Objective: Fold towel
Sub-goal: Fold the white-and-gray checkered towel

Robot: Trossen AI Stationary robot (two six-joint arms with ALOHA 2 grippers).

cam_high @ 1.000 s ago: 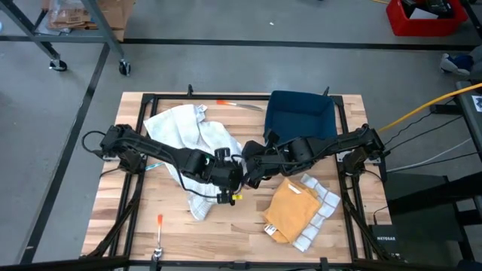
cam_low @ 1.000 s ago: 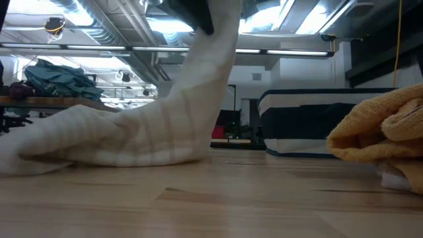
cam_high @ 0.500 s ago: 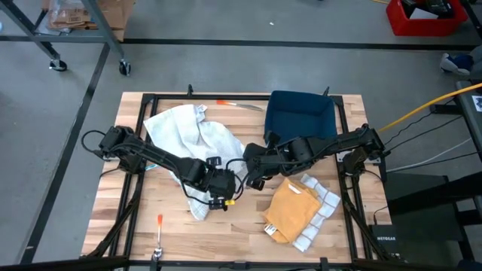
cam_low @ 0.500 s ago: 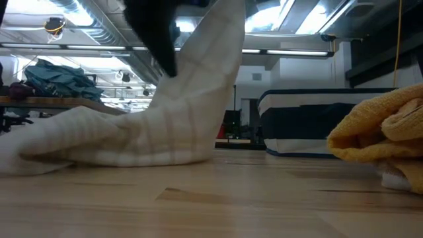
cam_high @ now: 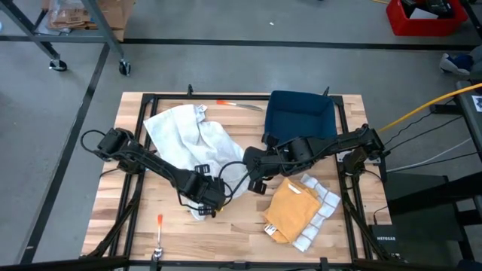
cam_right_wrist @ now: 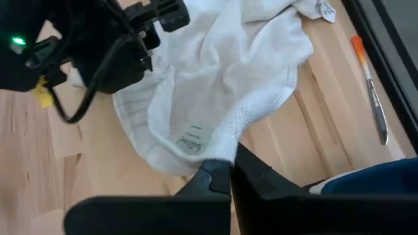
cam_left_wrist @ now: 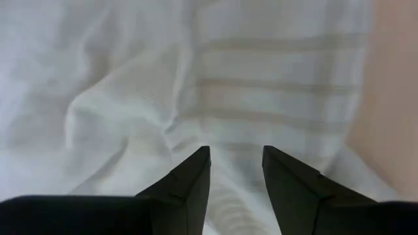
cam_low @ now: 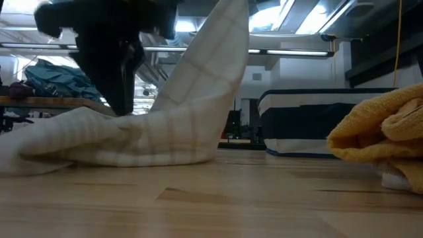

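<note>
The right gripper is clamped on an edge of the crumpled white cotton towel with faint woven stripes, near the table's centre, with the pinched cloth bunched just ahead of its closed fingers; the low view shows that edge lifted into a steep peak above the rest of the cloth. The left gripper is poised low over the towel's near end, its two dark fingers spread apart with striped fabric lying between and beneath them, gripping nothing. The towel lies unfolded and wrinkled across the left half of the slatted wooden table, reaching from the far-left area down toward the near edge. Judgement: the step in hand is acquisition of a second hold, so that the cloth can be stretched flat before the first fold; the fold itself is not begun. The next move calls for the left fingers to descend onto a single layer at a corner or hem, not a bunched ridge, and close. Outward to the right lie a folded mustard-yellow cloth resting on a white checked cloth, and an open dark blue bin at the far side. An orange-handled tool lies near the far edge.
</note>
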